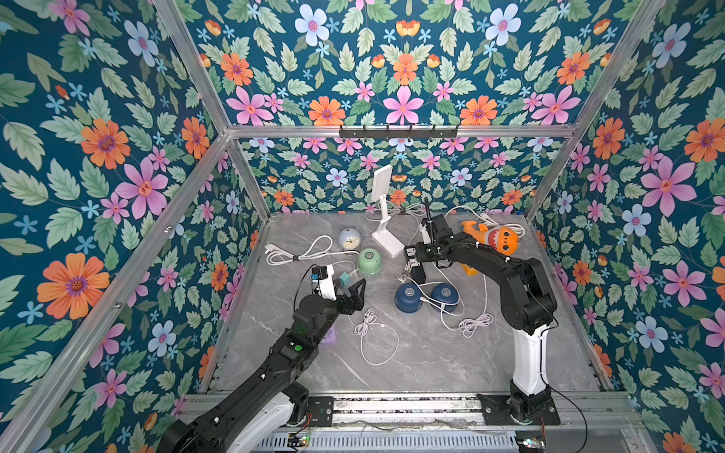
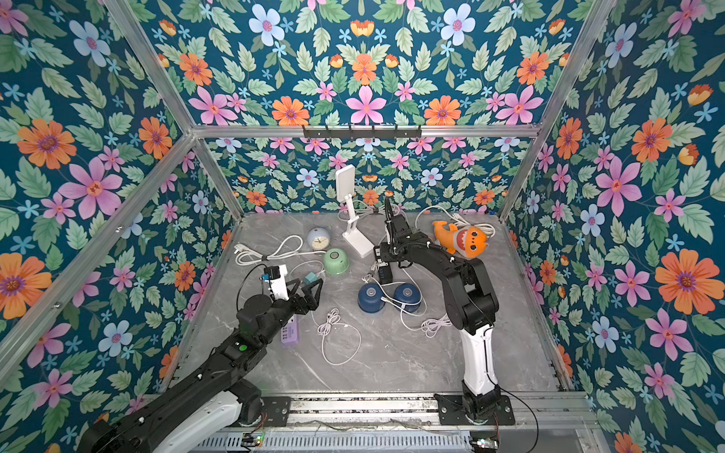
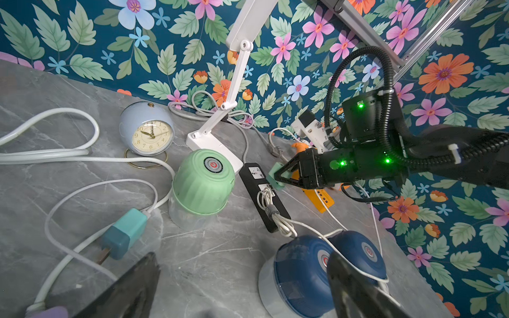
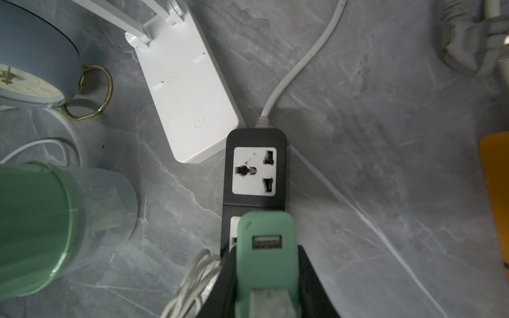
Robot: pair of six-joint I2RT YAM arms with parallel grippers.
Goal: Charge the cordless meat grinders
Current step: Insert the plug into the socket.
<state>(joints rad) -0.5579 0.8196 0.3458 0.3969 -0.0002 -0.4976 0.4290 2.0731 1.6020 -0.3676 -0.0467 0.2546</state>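
Here, the right end effector (image 4: 265, 258) is pinching a pale green adapter (image 4: 265, 228) by its sides, its USB port facing the wrist camera, right over the second outlet of the black power strip (image 4: 254, 137). We cannot tell whether the prongs are in, since the adapter body hides them. The first outlet (image 4: 253, 170) is free. A bundled white cable (image 3: 275, 217) lies across the strip just beside the adapter.

The left end effector (image 3: 242, 257) is spread wide and holds nothing, hovering over bare desk (image 3: 209, 261). A teal adapter (image 3: 124, 234) with its white lead lies to one side of it and the nearer navy grinder to the other.

The green grinder (image 3: 203, 187) stands near the strip, between the clock (image 3: 147, 132) and the lamp base (image 4: 187, 96). The two navy grinders (image 1: 408, 297) sit slightly apart nearer the robot, with a thin white cable (image 1: 429, 300) draped across them.

We judge the main risk to be a bad insertion. The strip lies loose on the desk, so an off-centre push could slide or tip it, or bend the prongs. The bundled cable could also catch under the adapter and stop it seating. The open left fingers, close to the draped cable, could snag it and drag a navy grinder
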